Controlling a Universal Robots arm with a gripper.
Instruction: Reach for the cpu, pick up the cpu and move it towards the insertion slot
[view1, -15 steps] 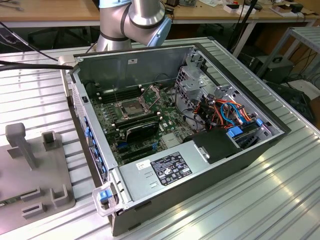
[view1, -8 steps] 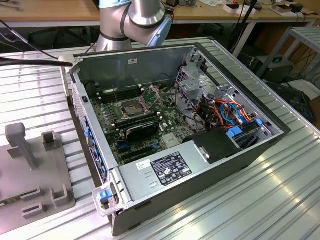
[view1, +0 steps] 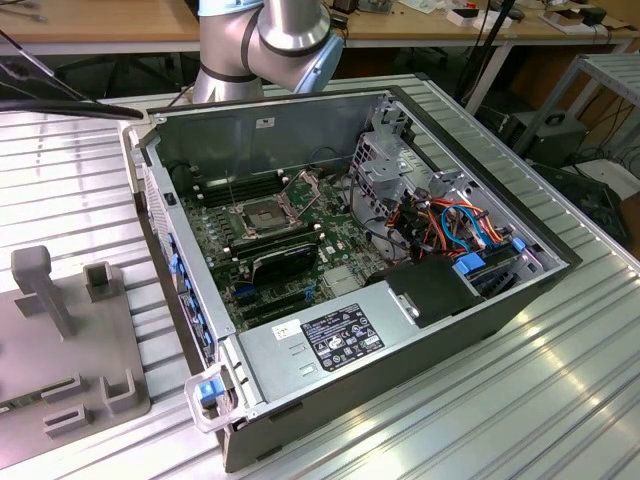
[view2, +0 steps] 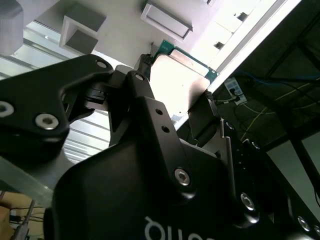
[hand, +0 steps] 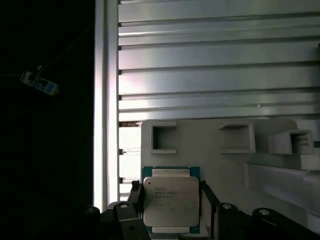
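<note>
Exterior view: the open computer case (view1: 350, 270) lies on the slatted metal table (view1: 560, 400), and the insertion slot (view1: 262, 213) sits bare on the green board with its metal frame tipped up; the arm (view1: 265, 45) rises behind the case. Second wrist view: the gripper (view2: 175, 100) has its black fingers (view2: 145, 107) on either side of the cpu (view2: 180, 75), pinching it. First wrist view: the cpu (hand: 170, 200) sits between the fingers over the grey tray (hand: 215, 165), with the ribbed table beyond.

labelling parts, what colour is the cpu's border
Green, framing the pale metal lid of the cpu; clearest in the first wrist view.
</note>
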